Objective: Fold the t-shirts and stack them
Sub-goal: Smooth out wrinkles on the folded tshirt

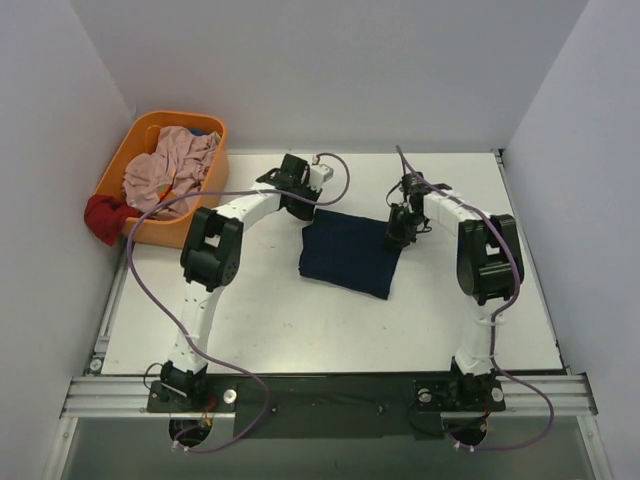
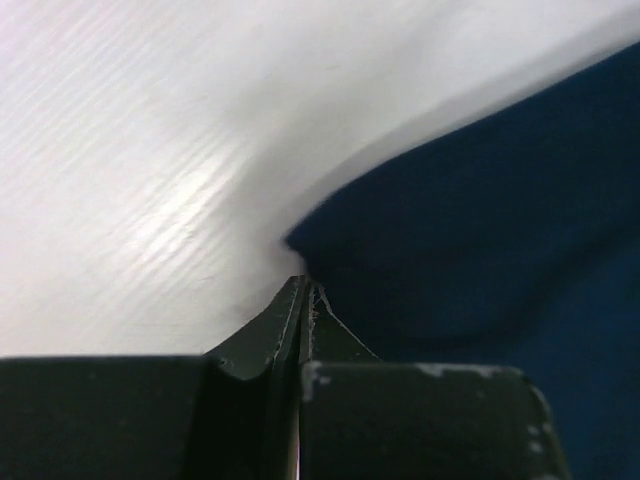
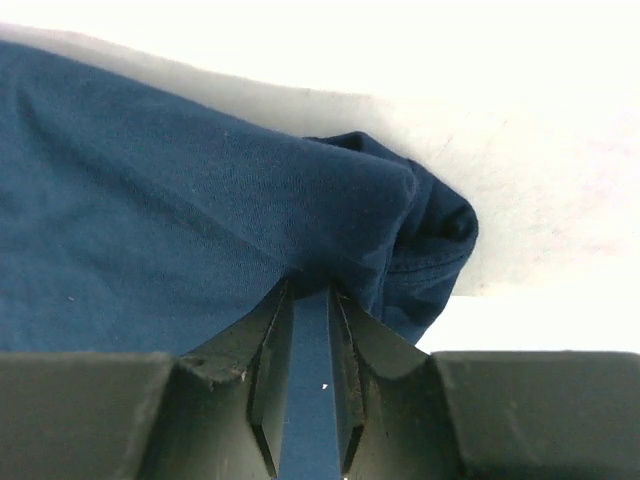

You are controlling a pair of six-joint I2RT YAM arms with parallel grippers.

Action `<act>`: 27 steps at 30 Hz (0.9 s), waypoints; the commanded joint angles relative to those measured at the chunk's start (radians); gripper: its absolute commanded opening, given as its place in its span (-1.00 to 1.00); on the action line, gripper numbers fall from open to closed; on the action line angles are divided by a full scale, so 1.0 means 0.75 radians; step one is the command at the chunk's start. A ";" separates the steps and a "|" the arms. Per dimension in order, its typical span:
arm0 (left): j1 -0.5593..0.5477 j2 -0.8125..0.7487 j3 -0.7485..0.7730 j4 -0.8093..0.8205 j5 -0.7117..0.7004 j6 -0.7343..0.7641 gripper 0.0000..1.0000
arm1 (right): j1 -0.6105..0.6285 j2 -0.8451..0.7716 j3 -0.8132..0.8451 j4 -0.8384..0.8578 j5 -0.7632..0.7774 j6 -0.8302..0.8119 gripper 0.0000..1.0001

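The right gripper [image 3: 310, 290] is part open over a bunched fold of the navy t-shirt [image 1: 345, 250], nothing clamped in its jaws. The left gripper [image 2: 303, 290] pinches the shirt's opposite far corner, fingers pressed together. The shirt lies folded on the white table [image 1: 300, 320], between the arms.

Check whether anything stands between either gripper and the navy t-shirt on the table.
Nothing visible does. The left gripper is closed on a far corner of the navy t-shirt, and the right gripper is part open at the other, directly over the cloth.
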 commanded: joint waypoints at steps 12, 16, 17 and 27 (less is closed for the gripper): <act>0.079 -0.276 -0.102 0.018 -0.066 0.103 -0.56 | -0.075 -0.193 0.162 -0.250 0.193 -0.082 0.15; 0.075 -0.416 -0.237 -0.041 0.069 0.063 -0.04 | -0.097 -0.204 0.073 -0.240 0.052 -0.083 0.29; 0.077 -0.434 -0.270 -0.058 0.089 0.000 0.09 | -0.095 -0.180 0.057 -0.230 0.009 -0.083 0.29; 0.064 -0.434 -0.607 0.249 0.241 -0.641 0.79 | -0.100 -0.090 -0.096 -0.074 -0.075 0.005 0.25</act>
